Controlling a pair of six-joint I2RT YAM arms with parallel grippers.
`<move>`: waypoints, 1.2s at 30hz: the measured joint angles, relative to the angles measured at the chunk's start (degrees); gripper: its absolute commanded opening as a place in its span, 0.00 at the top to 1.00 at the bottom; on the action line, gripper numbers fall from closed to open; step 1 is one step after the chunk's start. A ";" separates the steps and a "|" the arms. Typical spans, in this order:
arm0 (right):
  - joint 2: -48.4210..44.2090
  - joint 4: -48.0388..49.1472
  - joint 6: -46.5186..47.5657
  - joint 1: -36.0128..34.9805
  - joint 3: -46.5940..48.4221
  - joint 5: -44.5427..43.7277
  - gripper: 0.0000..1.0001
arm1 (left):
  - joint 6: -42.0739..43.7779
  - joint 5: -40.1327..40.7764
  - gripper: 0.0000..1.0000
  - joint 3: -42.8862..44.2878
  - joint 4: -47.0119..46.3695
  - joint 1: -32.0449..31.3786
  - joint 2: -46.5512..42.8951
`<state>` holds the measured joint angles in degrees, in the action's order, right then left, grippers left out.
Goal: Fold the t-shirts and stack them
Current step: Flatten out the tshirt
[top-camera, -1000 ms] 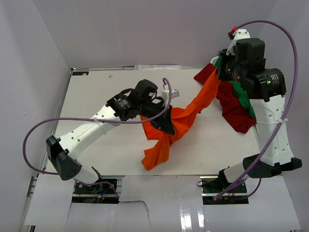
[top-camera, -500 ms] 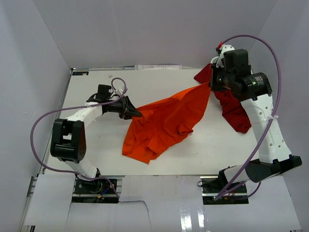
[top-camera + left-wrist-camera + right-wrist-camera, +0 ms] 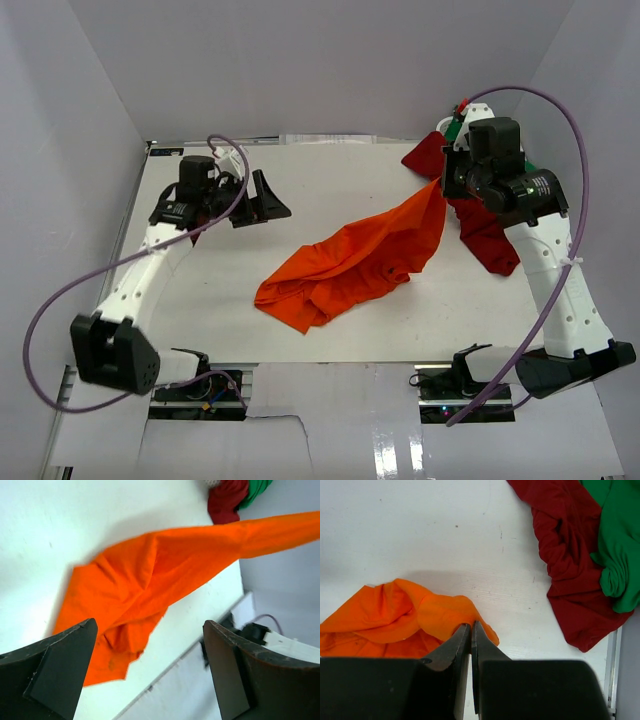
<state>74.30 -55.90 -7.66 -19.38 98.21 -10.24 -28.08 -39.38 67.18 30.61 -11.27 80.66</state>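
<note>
Across the middle of the white table, the orange t-shirt lay crumpled, one edge drawn up to the right gripper, whose jaws were pinched together on the cloth, probably to stretch it flat. The dark red t-shirt and green t-shirt waited heaped at far right. The left gripper hung clear, jaws spread, empty.

One orange shirt, one red shirt, one green shirt.

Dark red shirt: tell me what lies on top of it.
The green shirt lies bunched over one side of the dark red shirt. The red cloth beneath it is mostly visible.
</note>
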 measured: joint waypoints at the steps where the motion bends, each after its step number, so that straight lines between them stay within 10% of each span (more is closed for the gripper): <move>1: -0.26 0.35 0.13 0.00 -0.52 -0.11 0.92 | 1.27 2.36 0.02 0.50 0.61 -0.85 -3.54; 6: -0.79 1.05 0.39 0.20 -2.29 -0.13 0.92 | 5.09 6.67 0.02 -1.79 1.46 -4.24 -21.22; 15: -0.96 2.32 0.17 0.24 -3.54 0.15 0.92 | -5.90 -12.26 0.02 -21.46 -9.01 -4.35 -29.20; 21: -0.98 2.54 0.02 0.24 -3.61 0.44 0.92 | -10.14 -6.86 0.02 -10.73 -9.07 -4.31 -42.62; 36: -1.29 3.39 -0.85 0.24 -4.35 1.40 0.92 | -7.06 -0.44 0.02 -19.47 -4.85 -4.33 -41.22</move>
<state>73.01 -52.51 -8.51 -19.14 93.86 -8.84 -35.14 -39.81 47.70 25.76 -15.59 39.44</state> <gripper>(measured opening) 0.080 0.978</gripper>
